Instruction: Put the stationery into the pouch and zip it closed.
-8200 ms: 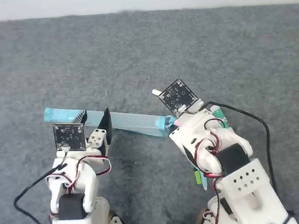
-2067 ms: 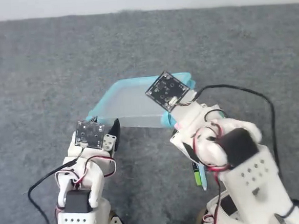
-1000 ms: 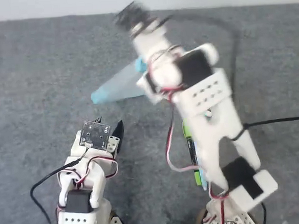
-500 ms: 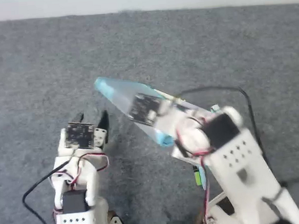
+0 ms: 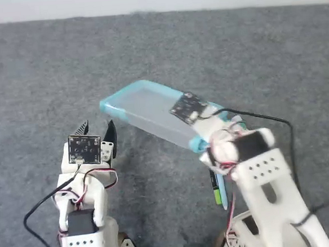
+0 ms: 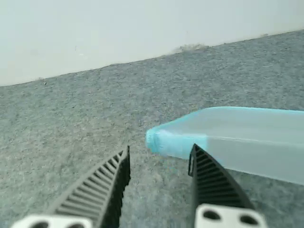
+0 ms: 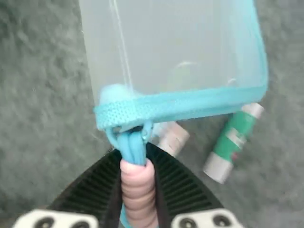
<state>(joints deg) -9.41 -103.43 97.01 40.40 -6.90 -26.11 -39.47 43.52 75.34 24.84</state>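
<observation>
Right gripper (image 7: 137, 164) holds pouch (image 5: 146, 109) by zip pull (image 7: 137, 187).
Jaws clamped on the pull; left gripper (image 6: 160, 153), jaws apart, sits at the pouch's 9 o'clock.

Grey carpeted table (image 5: 48, 69) w/ green marker (image 5: 217, 195) lying on it.

white arms (image 5: 270, 178) — black ribbed fingers (image 6: 109, 185)

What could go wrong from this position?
The right gripper holds the pouch by its zip pull alone, so it may swing or slip. The left gripper is open beside the far end, so pulling could drag the pouch. The green marker lies outside on the table.
</observation>
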